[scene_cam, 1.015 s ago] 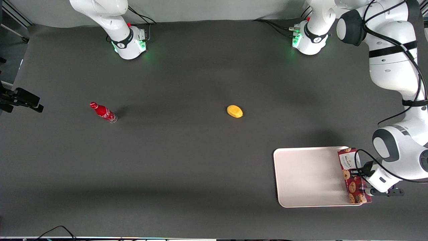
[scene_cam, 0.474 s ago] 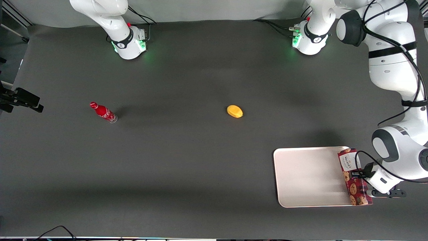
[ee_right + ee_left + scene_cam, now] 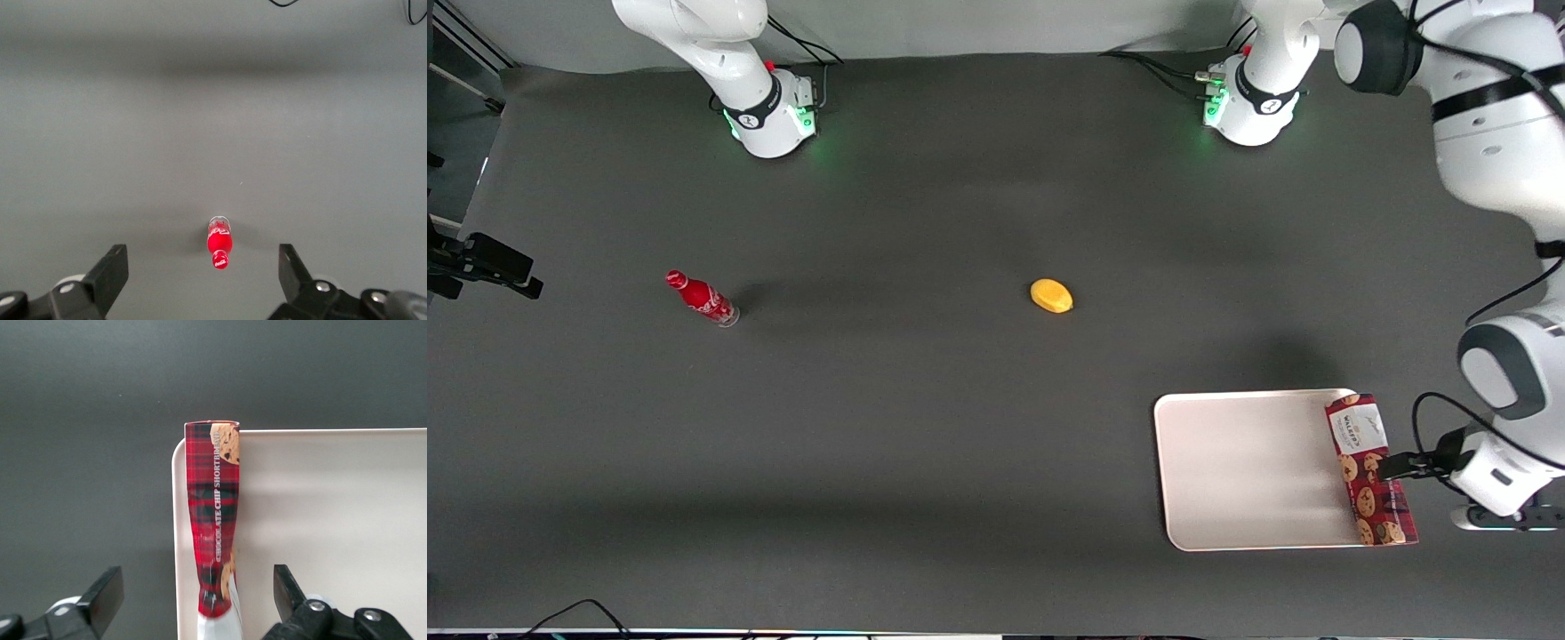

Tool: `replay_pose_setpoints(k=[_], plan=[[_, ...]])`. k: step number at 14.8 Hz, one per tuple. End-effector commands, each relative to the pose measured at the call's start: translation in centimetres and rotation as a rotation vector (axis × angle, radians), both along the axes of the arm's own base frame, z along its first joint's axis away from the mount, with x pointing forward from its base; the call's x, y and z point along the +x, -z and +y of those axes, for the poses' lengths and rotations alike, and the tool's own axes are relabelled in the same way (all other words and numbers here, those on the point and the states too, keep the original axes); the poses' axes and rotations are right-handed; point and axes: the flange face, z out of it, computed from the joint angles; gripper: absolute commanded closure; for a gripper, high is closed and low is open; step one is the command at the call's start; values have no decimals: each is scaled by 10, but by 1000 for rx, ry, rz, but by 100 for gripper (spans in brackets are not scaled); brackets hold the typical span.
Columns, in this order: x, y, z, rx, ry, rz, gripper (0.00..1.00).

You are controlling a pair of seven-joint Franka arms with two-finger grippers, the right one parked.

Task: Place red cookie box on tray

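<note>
Tabletop of dark grey cloth [image 3: 925, 427] carries everything. Next in size is the large flat cream-white tray [image 3: 1245, 471] with rounded corners and a low rim, lying toward the working arm's end of the table. The long narrow dark-red tartan cardboard cookie box [image 3: 1368, 468] stands on edge along the tray's outer rim [image 3: 179, 540], its cookie pictures and white label panel facing up to the front camera. The left arm's gripper [image 3: 193, 597] is above the box, black fingers [image 3: 105, 590] spread wide, one on each side of the box and apart from it. A small yellow-orange rounded object [image 3: 1051, 296] sits mid-table. The small red bottle [image 3: 702, 299] lies toward the parked arm's end.
</note>
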Motion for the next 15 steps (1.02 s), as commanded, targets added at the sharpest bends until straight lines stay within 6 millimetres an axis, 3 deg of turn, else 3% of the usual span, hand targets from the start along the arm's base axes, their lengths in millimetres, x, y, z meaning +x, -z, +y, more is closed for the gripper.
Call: replay_pose_setpoints(k=[1, 4, 6, 8, 13, 15], plan=[[-27, -48, -1, -49, -54, 69, 0], [-41, -85, -5, -69, -150, 117, 0], [-62, -118, -12, -44, -131, 119, 0], [-88, -149, -31, -22, -98, 118, 0], [-144, -253, -84, 77, -40, 131, 0], [-165, -285, -94, 65, -34, 123, 0]])
